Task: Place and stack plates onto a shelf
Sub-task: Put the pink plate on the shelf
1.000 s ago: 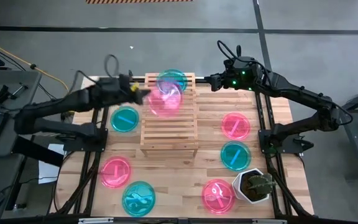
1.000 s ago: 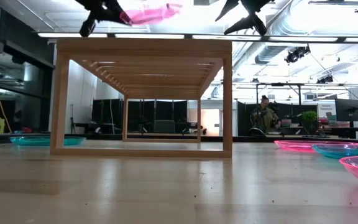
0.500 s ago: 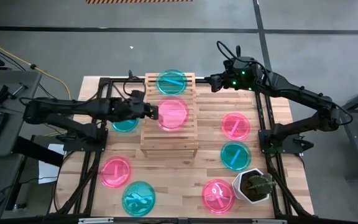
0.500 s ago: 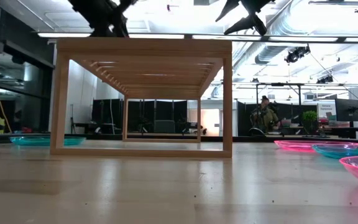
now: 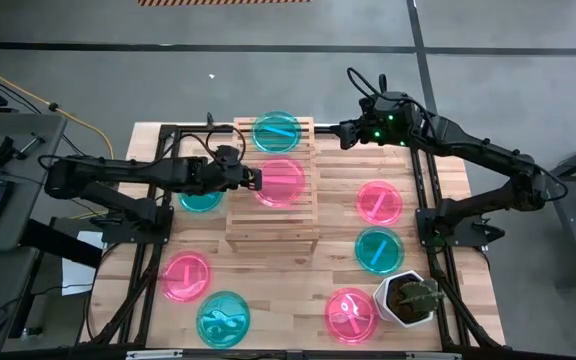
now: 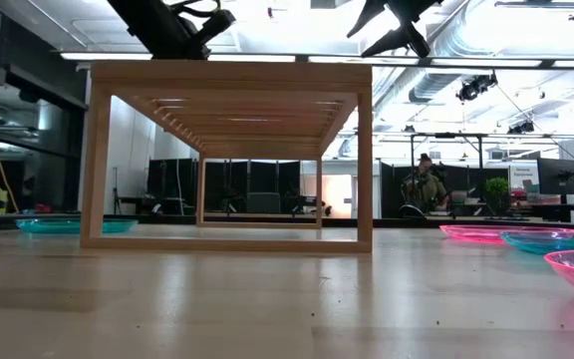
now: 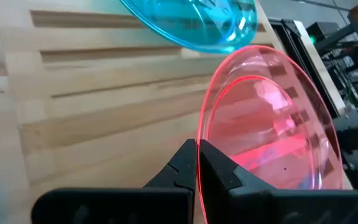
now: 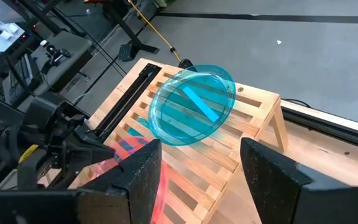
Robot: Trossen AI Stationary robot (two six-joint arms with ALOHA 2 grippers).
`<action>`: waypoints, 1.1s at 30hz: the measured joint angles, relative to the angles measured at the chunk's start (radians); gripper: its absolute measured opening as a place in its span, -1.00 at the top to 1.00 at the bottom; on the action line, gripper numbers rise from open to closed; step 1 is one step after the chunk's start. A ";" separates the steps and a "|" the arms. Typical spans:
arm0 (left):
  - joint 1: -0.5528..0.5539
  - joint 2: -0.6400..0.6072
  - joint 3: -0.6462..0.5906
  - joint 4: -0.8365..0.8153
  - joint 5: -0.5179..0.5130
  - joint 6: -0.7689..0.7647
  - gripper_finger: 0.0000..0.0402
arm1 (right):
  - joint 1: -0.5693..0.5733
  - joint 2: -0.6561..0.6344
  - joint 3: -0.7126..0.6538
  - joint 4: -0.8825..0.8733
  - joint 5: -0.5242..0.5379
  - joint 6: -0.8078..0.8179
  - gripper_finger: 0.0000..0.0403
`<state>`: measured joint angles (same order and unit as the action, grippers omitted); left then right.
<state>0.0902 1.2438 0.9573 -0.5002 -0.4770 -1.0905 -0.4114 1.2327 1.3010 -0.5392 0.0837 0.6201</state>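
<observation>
The shelf (image 5: 273,185) stands mid-table with a slatted top. A teal plate (image 5: 276,130) lies on its far end. A pink plate (image 5: 281,181) lies on the slats just nearer, and my left gripper (image 5: 256,180) is shut on its left rim. The low view shows this gripper (image 6: 195,24) just above the shelf (image 6: 227,75). My right gripper (image 5: 340,128) hovers open beside the shelf's far right corner, touching nothing. In its wrist view, its fingers (image 8: 143,165) stand apart over the slats, short of the teal plate (image 8: 191,112). My left gripper pinches the pink plate's raised rim (image 7: 199,155) between its two fingertips, at the plate's left side. The fingers come slanting down from the table's left. The plate sits low on the shelf's slats, beside the teal plate (image 7: 197,22).
Loose plates lie on the table: teal (image 5: 201,198) under my left arm, pink (image 5: 186,275) and teal (image 5: 223,317) near left, pink (image 5: 378,202), teal (image 5: 378,250) and pink (image 5: 350,315) on the right. A white plant pot (image 5: 408,298) stands near right.
My left gripper has come down from above the shelf's far end toward the near side, carrying the pink plate. The plate was lifted and tilted; it now lies level on the slats, nearer than the teal plate. The gripper has stayed shut on it.
</observation>
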 joint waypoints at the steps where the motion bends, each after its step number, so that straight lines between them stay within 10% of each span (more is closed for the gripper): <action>1: 0.004 0.000 0.000 0.000 0.000 0.000 1.00 | 0.000 0.000 0.000 0.000 0.000 0.000 -0.01; 22: 0.015 -0.026 0.000 -0.039 0.076 0.047 0.98 | 0.000 0.000 0.000 0.000 0.001 0.007 -0.01; 33: 0.015 -0.090 0.000 -0.046 0.070 0.089 0.58 | 0.000 0.000 0.000 0.002 0.000 0.008 -0.01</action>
<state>0.1055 1.1541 0.9573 -0.5467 -0.4068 -1.0017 -0.4114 1.2327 1.3010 -0.5371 0.0841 0.6277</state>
